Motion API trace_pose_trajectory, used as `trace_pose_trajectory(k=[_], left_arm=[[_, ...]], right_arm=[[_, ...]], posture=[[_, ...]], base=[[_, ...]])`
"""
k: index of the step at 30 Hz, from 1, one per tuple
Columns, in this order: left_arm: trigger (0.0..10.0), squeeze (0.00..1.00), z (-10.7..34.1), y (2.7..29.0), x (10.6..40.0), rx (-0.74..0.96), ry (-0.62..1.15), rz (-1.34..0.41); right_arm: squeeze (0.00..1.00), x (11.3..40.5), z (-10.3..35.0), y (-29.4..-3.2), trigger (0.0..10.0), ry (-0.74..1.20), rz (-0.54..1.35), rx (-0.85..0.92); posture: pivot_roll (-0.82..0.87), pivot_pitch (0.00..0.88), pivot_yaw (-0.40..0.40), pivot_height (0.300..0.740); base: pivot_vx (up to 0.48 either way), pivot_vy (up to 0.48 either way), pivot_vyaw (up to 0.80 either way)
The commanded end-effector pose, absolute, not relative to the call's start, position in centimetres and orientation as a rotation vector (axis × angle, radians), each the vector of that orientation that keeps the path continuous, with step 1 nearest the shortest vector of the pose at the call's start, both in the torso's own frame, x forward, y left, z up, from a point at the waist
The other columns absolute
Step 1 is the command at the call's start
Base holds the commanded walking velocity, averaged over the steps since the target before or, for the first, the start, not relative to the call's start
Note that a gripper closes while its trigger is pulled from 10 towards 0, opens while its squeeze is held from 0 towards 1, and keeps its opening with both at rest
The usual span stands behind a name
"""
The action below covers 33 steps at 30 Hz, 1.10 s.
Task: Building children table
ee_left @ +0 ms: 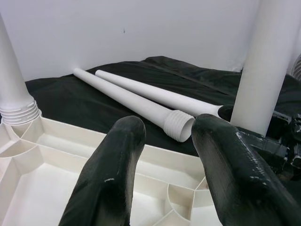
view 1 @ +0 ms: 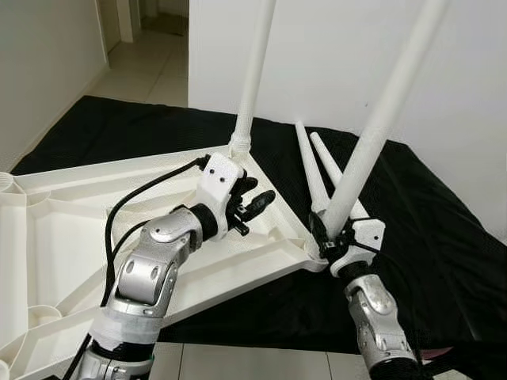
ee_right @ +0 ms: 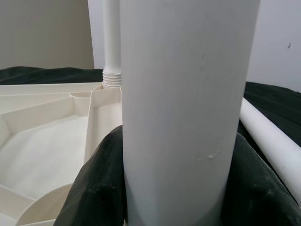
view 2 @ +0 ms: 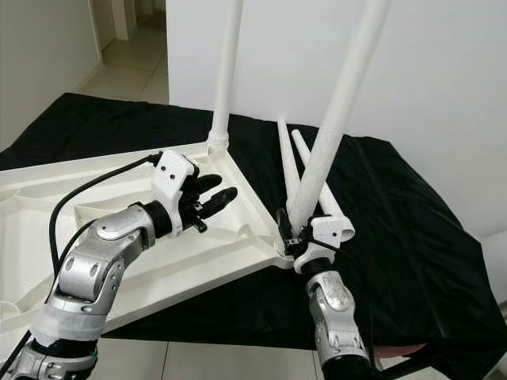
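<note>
tabletop (view 1: 71, 229) left on cloth (view 1: 428, 229) | spare legs (view 1: 313, 170) right, behind held leg (view 1: 372, 138)

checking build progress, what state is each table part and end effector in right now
tabletop: upside down on the black cloth
far leg: upright in its corner socket
near leg: tilted, at the near corner
two spare legs: lying loose on the cloth
left end effector: open, holding nothing
right end effector: shut on near leg
</note>
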<state>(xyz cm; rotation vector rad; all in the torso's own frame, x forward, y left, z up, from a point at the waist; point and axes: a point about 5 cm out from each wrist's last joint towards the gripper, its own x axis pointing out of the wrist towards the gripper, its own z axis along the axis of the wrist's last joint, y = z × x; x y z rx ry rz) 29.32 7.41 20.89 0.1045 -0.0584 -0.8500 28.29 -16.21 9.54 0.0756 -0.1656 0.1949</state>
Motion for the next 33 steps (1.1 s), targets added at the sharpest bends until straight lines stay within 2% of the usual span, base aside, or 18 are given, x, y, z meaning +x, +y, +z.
trace_pose_trajectory(k=[1, 13, 14, 15, 27, 29, 30, 33], left_arm=[[10.0, 0.0, 21.3, 7.3, 29.7, 0.108, -0.075, -0.781], [10.0, 0.0, 21.6, 7.1, 29.7, 0.086, -0.079, -0.796], [10.0, 0.47, 21.6, 7.0, 29.7, 0.073, -0.077, -0.799], [10.0, 1.0, 21.7, 6.9, 29.6, 0.052, -0.079, -0.816], [10.0, 1.0, 22.0, 6.8, 29.6, 0.062, -0.088, -0.822], [10.0, 1.0, 22.0, 6.8, 29.6, 0.062, -0.088, -0.822], [10.0, 0.0, 22.0, 6.8, 29.6, 0.067, -0.09, -0.825], [10.0, 0.0, 22.1, 6.6, 29.6, 0.076, -0.093, -0.831]], right_arm=[[0.0, 26.2, 4.6, -17.3, 10.0, 0.062, 0.138, 0.075], [0.0, 26.1, 4.5, -17.5, 10.0, 0.039, 0.133, 0.064], [0.0, 26.4, 5.0, -17.5, 10.0, 0.019, 0.135, 0.068], [0.0, 26.7, 5.6, -17.4, 10.0, -0.005, 0.141, 0.071], [0.0, 29.0, 12.4, -17.2, 10.0, -0.225, 0.228, 0.066], [0.0, 29.0, 12.4, -17.2, 10.0, -0.225, 0.228, 0.066], [0.0, 29.3, 13.6, -17.1, 10.0, -0.254, 0.25, 0.069], [0.0, 29.9, 16.2, -16.8, 10.0, -0.295, 0.308, 0.081]], posture=[[0.03, 0.0, -0.096, 0.74], [0.02, 0.0, -0.089, 0.74], [0.02, 0.0, -0.089, 0.74], [0.02, 0.0, -0.09, 0.74], [0.02, 0.0, -0.104, 0.74], [0.02, 0.0, -0.104, 0.74], [0.02, 0.0, -0.106, 0.74], [0.02, 0.0, -0.112, 0.74]], base=[[0.0, 0.0, 0.0], [0.0, 0.0, 0.0], [0.0, 0.0, 0.0], [0.0, 0.0, 0.0], [0.0, 0.0, 0.0], [0.0, 0.0, 0.0], [0.0, 0.0, 0.0], [0.0, 0.0, 0.0]])
